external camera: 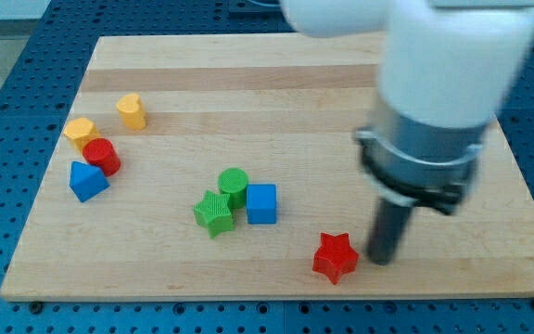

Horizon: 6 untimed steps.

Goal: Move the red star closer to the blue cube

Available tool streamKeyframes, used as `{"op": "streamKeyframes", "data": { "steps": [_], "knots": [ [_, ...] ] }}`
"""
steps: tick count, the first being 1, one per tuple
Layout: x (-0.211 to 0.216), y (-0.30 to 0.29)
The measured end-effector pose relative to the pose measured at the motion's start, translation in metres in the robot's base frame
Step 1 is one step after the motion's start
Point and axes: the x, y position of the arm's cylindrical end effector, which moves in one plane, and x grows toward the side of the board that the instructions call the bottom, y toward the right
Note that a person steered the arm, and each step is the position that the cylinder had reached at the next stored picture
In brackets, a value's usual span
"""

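Note:
The red star [335, 256] lies near the board's bottom edge, right of centre. The blue cube [261, 203] sits up and to the left of it, touching a green cylinder [234, 186] and next to a green star [214, 213]. My tip [381, 259] is on the board just right of the red star, a small gap away. The arm's large white and grey body hangs above the tip and hides the board's upper right.
At the view's left stand a yellow block [132, 110], an orange block [80, 132], a red cylinder [102, 156] and a blue triangular block [88, 180]. The wooden board [248, 83] lies on a blue perforated surface; its bottom edge is close below the red star.

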Motion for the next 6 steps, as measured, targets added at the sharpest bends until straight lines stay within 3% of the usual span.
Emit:
{"op": "streamKeyframes", "data": {
  "steps": [1,4,6],
  "knots": [
    [0.029,0.076],
    [0.032,-0.079],
    [-0.013,-0.119]
  ]
}}
